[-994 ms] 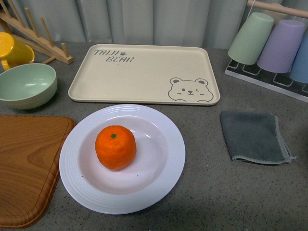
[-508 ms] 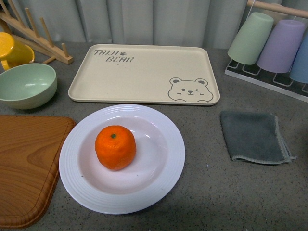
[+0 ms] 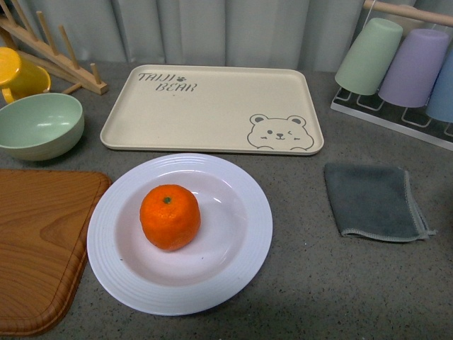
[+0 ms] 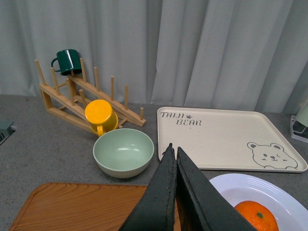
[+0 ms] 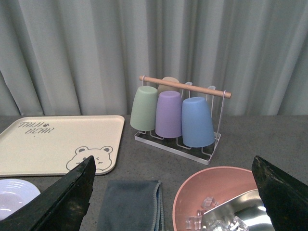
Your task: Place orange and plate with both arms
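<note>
The orange [image 3: 170, 217] sits in the plate [image 3: 244, 273], before the tray [image 3: 212, 106]. The left gripper [image 4: 173, 151], fingers pressed together and empty, hangs apart from it; the right gripper [image 5: 173, 163] gapes wide, holding nothing.

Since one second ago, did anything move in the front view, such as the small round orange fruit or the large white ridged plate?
Nothing visibly changed. The small round orange fruit lies on the large white ridged plate as before.
</note>
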